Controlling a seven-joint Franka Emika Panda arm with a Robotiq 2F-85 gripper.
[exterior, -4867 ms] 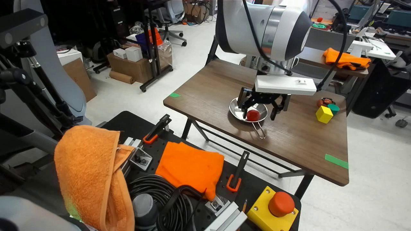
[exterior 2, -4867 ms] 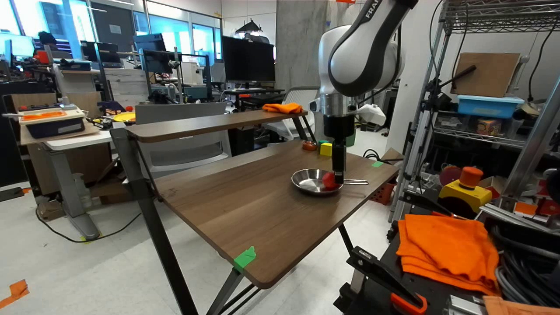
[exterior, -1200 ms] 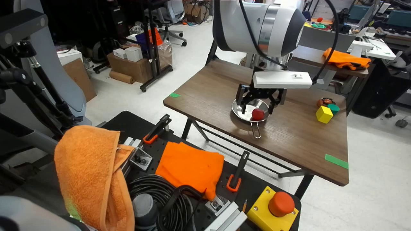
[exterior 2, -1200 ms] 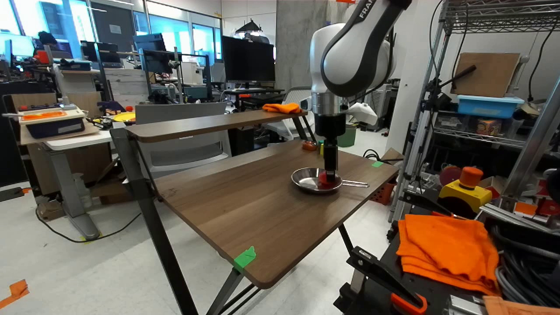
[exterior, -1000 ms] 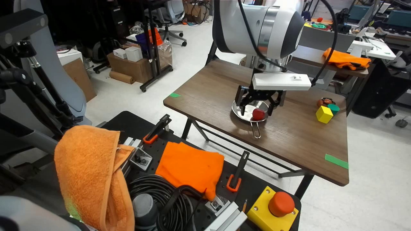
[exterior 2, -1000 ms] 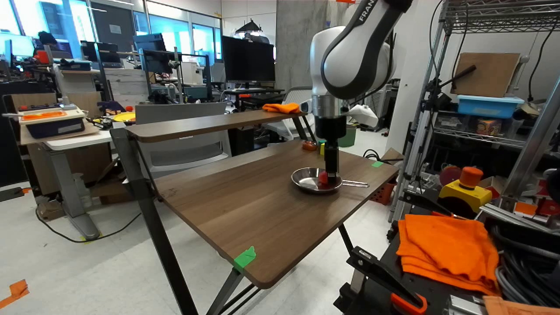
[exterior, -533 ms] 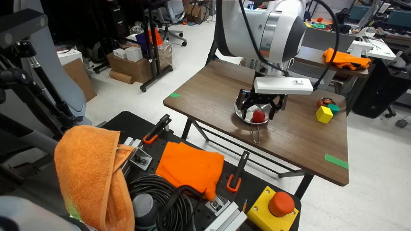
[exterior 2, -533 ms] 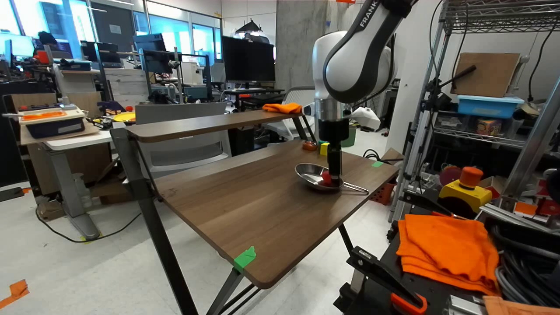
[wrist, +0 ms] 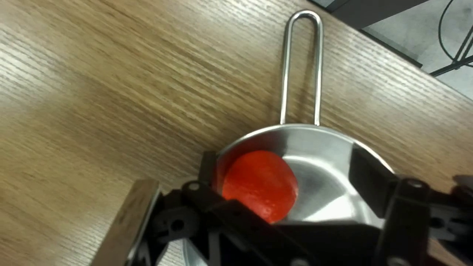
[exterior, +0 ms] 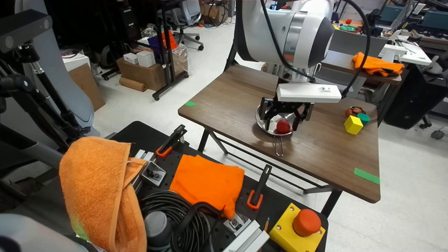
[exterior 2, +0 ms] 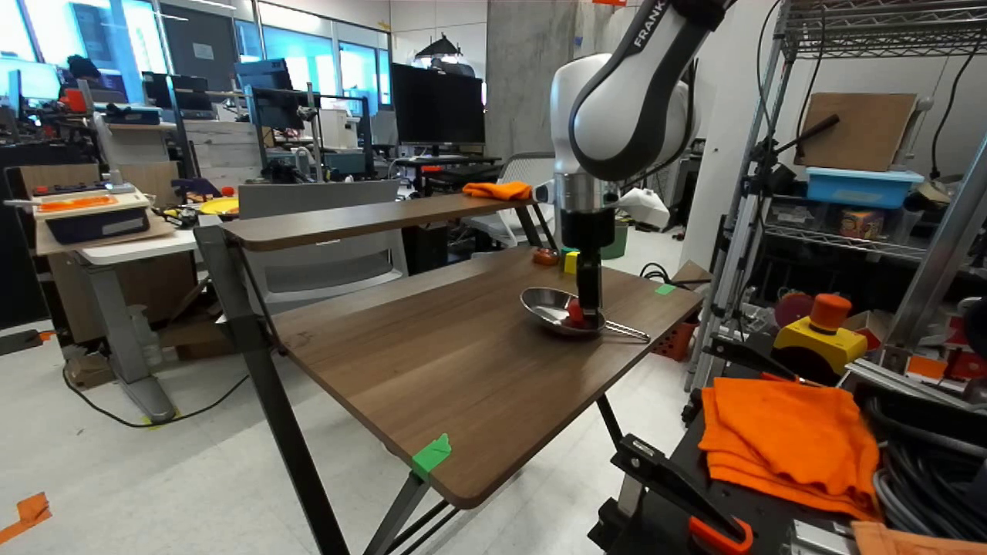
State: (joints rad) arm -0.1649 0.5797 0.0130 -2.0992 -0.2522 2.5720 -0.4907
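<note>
A red ball (exterior: 283, 126) lies inside a shallow metal pan (exterior: 262, 126) with a wire handle. The pan stands near the table's edge, its handle toward that edge. In an exterior view the pan (exterior 2: 542, 302) looks tilted, the side away from the handle raised, and the ball (exterior 2: 574, 311) is partly hidden by a finger. My gripper (exterior: 281, 128) is open and low over the pan. In the wrist view (wrist: 290, 174) the left finger is close beside the ball (wrist: 260, 186) at the pan's rim; the right finger is apart from it. I cannot tell whether the left finger touches the ball.
A yellow block (exterior: 353, 125), a green cup-like thing (exterior: 363, 119) and a reddish-brown object (exterior: 355, 111) stand at the table's far end. A raised shelf (exterior 2: 370, 217) runs along one side. A black cart with an orange cloth (exterior: 208, 180) and a red button (exterior: 307, 222) stands opposite.
Since one second ago my gripper has come lower and slightly right, and the pan has shifted and tilted. In the last half second the ball has moved slightly right in the pan.
</note>
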